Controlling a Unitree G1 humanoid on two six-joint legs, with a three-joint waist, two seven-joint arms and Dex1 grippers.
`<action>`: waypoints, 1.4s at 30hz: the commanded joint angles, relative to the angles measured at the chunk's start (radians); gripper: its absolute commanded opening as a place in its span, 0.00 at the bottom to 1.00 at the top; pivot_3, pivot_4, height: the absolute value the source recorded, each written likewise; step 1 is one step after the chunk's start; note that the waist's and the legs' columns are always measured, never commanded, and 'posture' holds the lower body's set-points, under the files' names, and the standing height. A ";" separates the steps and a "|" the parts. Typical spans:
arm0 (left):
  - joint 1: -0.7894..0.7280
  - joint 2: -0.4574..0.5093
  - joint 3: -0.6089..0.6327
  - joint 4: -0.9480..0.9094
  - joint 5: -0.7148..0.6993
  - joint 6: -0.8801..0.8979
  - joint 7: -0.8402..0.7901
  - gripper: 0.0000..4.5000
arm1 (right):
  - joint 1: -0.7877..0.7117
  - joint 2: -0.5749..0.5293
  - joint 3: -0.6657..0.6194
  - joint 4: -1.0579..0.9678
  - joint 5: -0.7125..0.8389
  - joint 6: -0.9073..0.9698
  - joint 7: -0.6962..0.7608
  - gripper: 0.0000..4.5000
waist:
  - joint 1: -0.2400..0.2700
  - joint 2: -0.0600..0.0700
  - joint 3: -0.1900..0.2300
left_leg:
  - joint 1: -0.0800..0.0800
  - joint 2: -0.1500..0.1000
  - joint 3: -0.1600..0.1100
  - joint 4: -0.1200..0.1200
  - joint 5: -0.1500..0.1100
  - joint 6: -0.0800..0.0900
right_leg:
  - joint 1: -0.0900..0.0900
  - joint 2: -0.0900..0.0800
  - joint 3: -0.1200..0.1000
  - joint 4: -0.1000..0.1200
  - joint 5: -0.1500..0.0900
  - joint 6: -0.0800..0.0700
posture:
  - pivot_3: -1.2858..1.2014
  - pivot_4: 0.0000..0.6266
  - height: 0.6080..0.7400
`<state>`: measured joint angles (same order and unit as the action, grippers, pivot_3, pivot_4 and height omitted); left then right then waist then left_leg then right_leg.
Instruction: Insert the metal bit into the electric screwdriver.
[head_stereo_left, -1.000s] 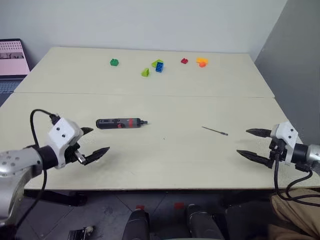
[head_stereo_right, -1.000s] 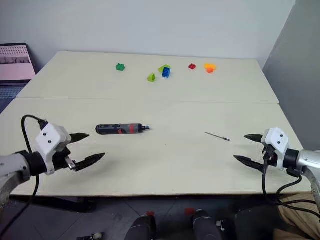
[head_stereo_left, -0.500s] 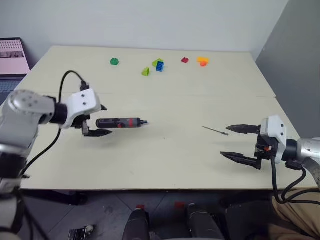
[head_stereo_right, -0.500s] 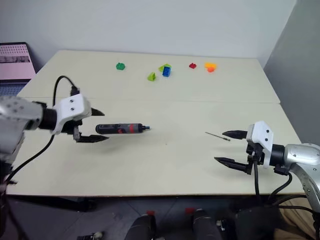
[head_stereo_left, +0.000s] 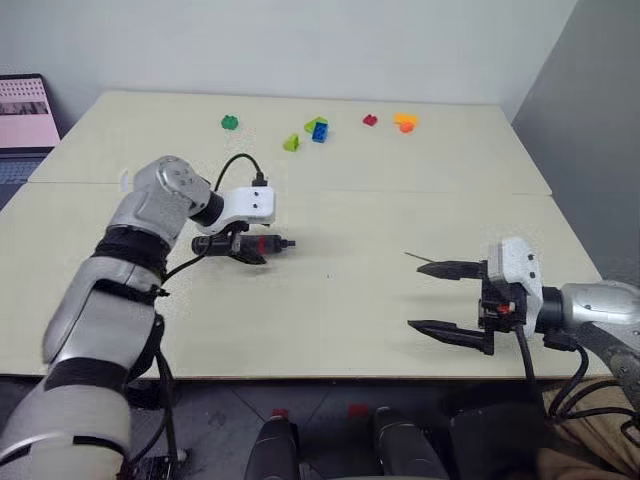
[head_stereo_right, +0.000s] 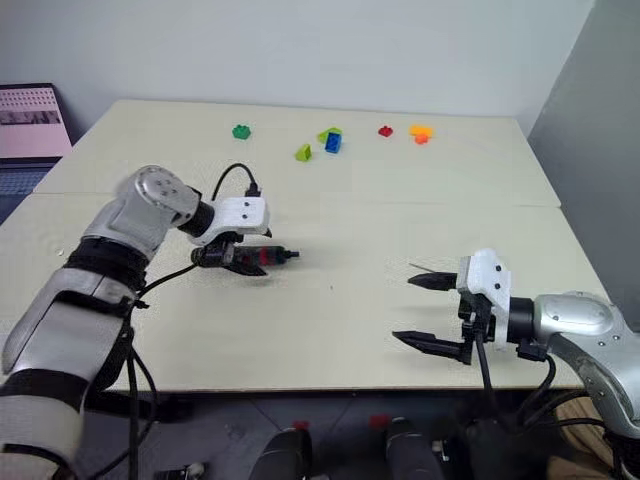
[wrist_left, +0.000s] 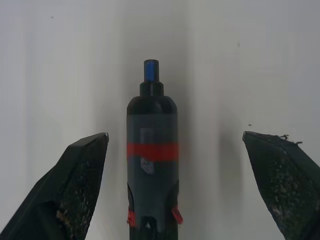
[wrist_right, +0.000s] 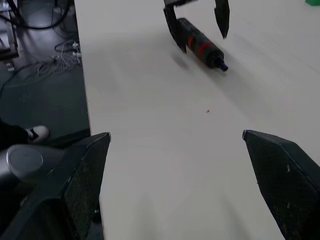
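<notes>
Moved: my left gripper (head_stereo_left: 240, 247) now straddles electric screwdriver (head_stereo_left: 243, 244), spread wide, empty. Right gripper (head_stereo_left: 445, 297) moved too, spread wide, empty. Screwdriver rigid, smooth; grasp mid-barrel.

Head stereo pair looks forward-down over my surface (head_stereo_left: 330, 330). Left wrist cam sits close above the electric screwdriver (wrist_left: 152, 165); right wrist cam faces it from afar, 12 o'clock. All share it.

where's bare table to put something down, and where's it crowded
Free: the table middle, between the electric screwdriver and the metal bit; also the near edge. Crowded: the far strip with toy bricks, the left gripper astride the screwdriver, the right gripper beside the bit.
</notes>
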<state>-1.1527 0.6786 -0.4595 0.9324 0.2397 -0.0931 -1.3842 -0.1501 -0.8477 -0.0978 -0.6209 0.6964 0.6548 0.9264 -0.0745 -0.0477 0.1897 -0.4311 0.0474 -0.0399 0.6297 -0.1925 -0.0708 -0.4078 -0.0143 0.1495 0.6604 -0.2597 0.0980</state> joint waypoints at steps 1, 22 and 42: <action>-0.071 -0.023 -0.005 0.116 0.055 -0.077 0.033 1.00 | -0.012 0.002 -0.026 -0.055 0.042 0.018 -0.030 0.99 | 0.000 0.000 0.000 | 0.000 0.000 -0.001 0.000 0.000 0.000 | 0.000 0.000 -0.001 0.000 0.000 0.000 | 0.52 0.24 1.00; -0.140 -0.141 -0.003 0.315 0.156 -0.134 0.104 1.00 | 0.043 -0.001 -0.037 -0.110 0.058 0.026 -0.086 0.99 | 0.017 0.000 0.000 | -0.001 0.000 -0.005 0.000 0.000 0.000 | 0.000 0.001 -0.004 0.001 0.000 0.001 | 0.52 0.24 1.00; -0.105 -0.164 0.010 0.323 0.165 -0.202 0.131 0.37 | 0.064 -0.016 -0.060 -0.141 0.082 0.039 -0.107 1.00 | 0.021 0.000 0.000 | -0.001 -0.001 -0.008 0.001 0.001 0.001 | 0.002 0.001 -0.006 0.003 0.000 0.001 | 0.52 0.24 1.00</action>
<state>-1.2650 0.5002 -0.4616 1.2675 0.4038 -0.2585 -1.2398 -0.0855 -0.8546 -0.1336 -0.7274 0.7613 0.6986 0.8251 -0.0534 -0.0479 0.1896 -0.4323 0.0468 -0.0482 0.6305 -0.1911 -0.0695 -0.4061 -0.0132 0.1433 0.6630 -0.2599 0.0992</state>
